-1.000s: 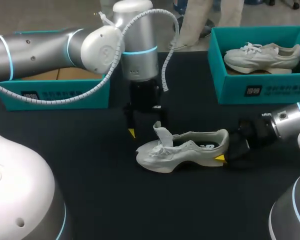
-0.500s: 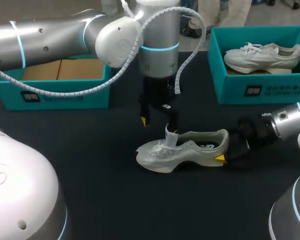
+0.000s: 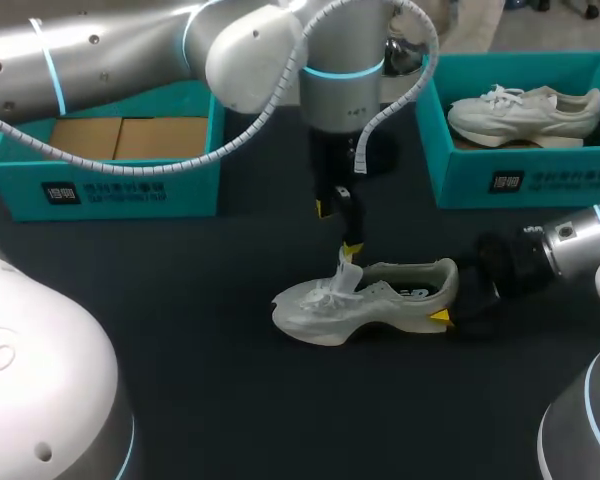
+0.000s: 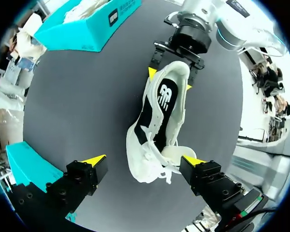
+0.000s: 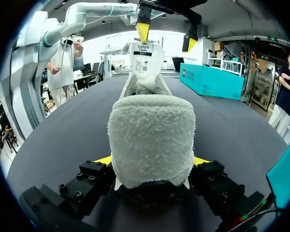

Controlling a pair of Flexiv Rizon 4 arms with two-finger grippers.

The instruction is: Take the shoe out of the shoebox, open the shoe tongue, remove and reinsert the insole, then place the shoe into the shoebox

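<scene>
Dark table underfoot, and on it the shoe, standing on its sole outside any box, toe toward my left, heel toward my right.

Compared with a second ago: left gripper carried rightward across the table, from beside the toe to directly above the tongue. Now hanging there with fingers pointing down and spread wide, gripping nothing. Lower yellow tip right at the top of the upright tongue (touching or just off it, cannot tell). From the left wrist, the toe end of the shoe seen between the spread fingers. Left shoebox less covered by the arm than before. Shoe unmoved. Right gripper unmoved as well, clamped on the heel, one finger on each side, yellow tips pressed against its lower sides.

In the left shoebox, teal and lidless: only brown cardboard lining the bottom. In the right shoebox, also teal and lidless, well apart from the first: a second shoe, pale with white laces, toe pointing toward my left.
</scene>
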